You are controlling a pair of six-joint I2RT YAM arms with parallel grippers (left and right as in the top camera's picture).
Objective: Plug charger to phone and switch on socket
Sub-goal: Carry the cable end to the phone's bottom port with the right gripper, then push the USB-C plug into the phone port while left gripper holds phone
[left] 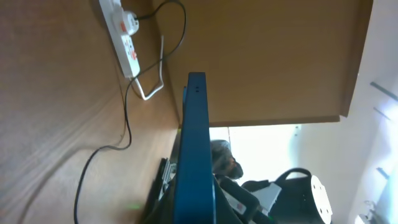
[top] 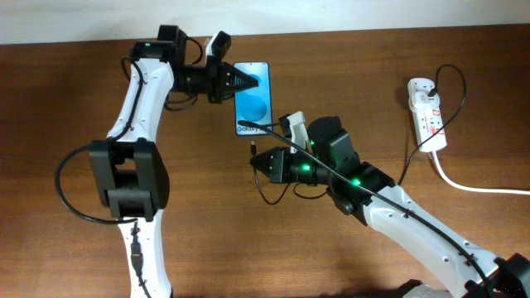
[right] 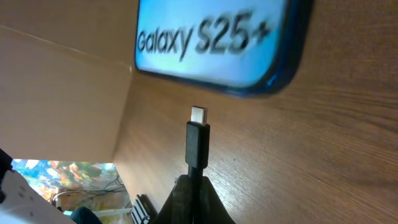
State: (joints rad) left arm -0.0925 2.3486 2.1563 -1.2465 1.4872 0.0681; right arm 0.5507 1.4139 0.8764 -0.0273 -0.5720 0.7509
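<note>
Status: holding charger [right: 198, 143] in right gripper [top: 258, 160] just short of phone [top: 252, 98] clamped in left gripper [top: 240, 83], awaiting insertion and socket [top: 426, 116] switch-on.

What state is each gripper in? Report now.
Left gripper: closed on the phone.
Right gripper: closed on the charger, plug tip just short of the phone.

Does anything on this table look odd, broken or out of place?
Nothing looks broken or spilled. The phone is nearly straight and off the table, gripped at its side by the left gripper. The charger plug, held by the right gripper, points at the phone's bottom edge but is not in yet.
</note>
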